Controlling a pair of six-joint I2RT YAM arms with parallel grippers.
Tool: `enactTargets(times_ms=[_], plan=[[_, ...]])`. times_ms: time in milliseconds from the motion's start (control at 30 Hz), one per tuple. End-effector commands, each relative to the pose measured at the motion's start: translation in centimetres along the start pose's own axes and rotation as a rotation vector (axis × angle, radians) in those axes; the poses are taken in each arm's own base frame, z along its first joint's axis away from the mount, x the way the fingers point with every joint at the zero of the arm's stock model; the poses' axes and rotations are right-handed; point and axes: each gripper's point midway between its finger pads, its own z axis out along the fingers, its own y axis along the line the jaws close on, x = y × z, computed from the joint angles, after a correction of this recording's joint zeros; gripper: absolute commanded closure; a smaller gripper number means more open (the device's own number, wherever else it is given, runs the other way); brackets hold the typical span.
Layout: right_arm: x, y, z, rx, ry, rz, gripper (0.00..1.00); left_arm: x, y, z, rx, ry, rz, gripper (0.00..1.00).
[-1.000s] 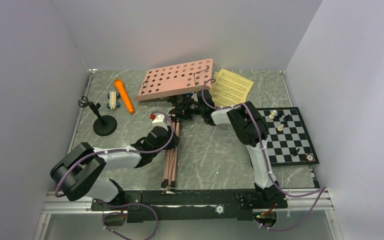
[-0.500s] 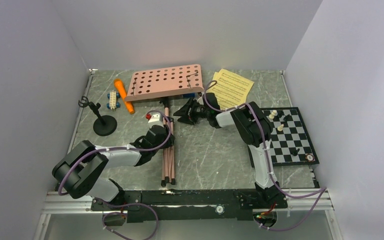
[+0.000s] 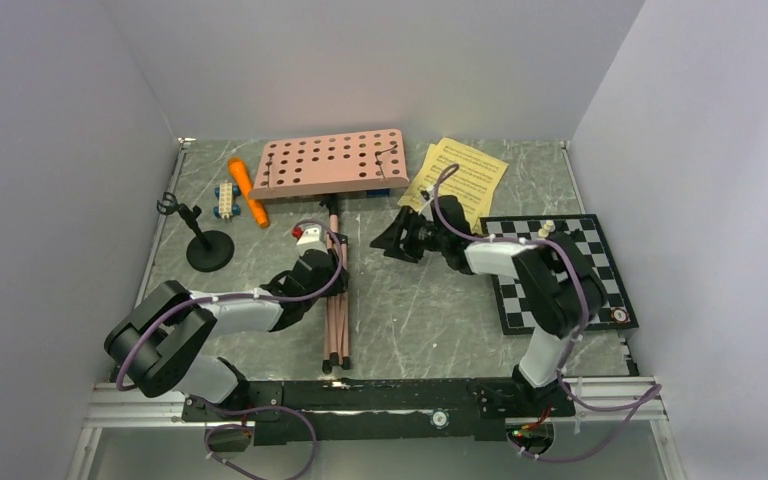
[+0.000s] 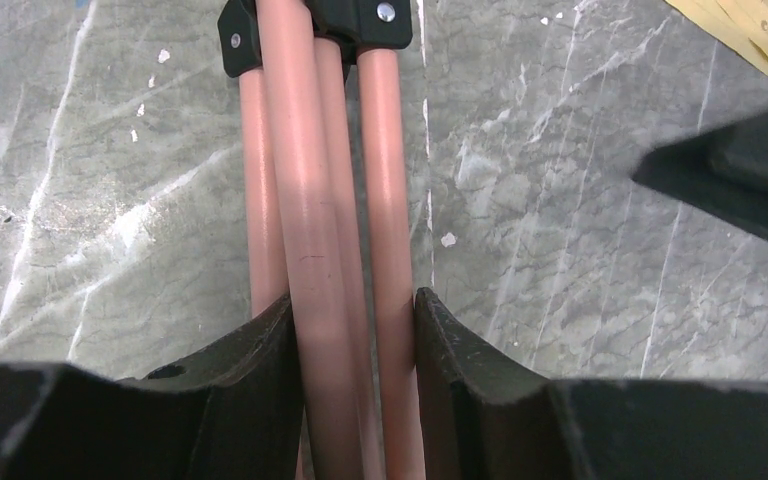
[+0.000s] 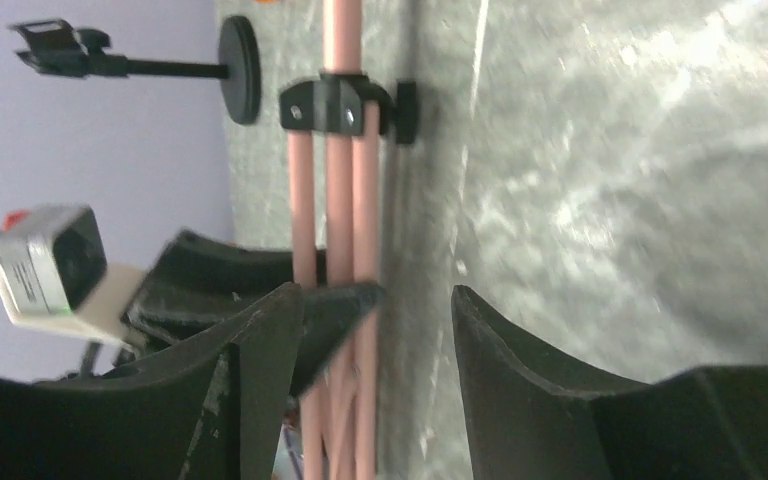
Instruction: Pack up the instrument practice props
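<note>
The pink hole-punched music stand (image 3: 332, 160) lies flat on the table, its folded pink legs (image 3: 338, 320) running toward the near edge. My left gripper (image 3: 334, 282) is shut on the legs (image 4: 332, 250); in the left wrist view both pads press the bundled tubes. My right gripper (image 3: 388, 238) is open and empty, just right of the legs, which show between its fingers in the right wrist view (image 5: 340, 230). Yellow sheet-music pages (image 3: 465, 172) lie at the back right. The orange microphone (image 3: 246, 190) lies back left. The black mic stand (image 3: 204, 243) stands at the left (image 5: 160, 68).
A black-and-white chessboard (image 3: 580, 290) with pieces lies at the right, partly under the right arm. Small blue-and-white toy blocks (image 3: 226, 198) sit beside the microphone. Grey walls close in on three sides.
The music stand's plate dropped from tilted to flat and shifted left. My right gripper let go near the plate and drew back right, open. The left gripper kept its hold on the legs.
</note>
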Motion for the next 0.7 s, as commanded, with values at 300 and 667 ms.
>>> enactTargets(times_ms=[300,667], plan=[[2.0,0.0,-11.6,0.375,-0.288,-0.532,0.39,-2.1,-2.6,0.0,0.08,0.001,0.145,1.0],[3.0,-0.1,-15.1,0.39,-0.354,-0.56,0.37,-2.7,-6.8,-2.5,0.2,0.003,0.196,0.44]])
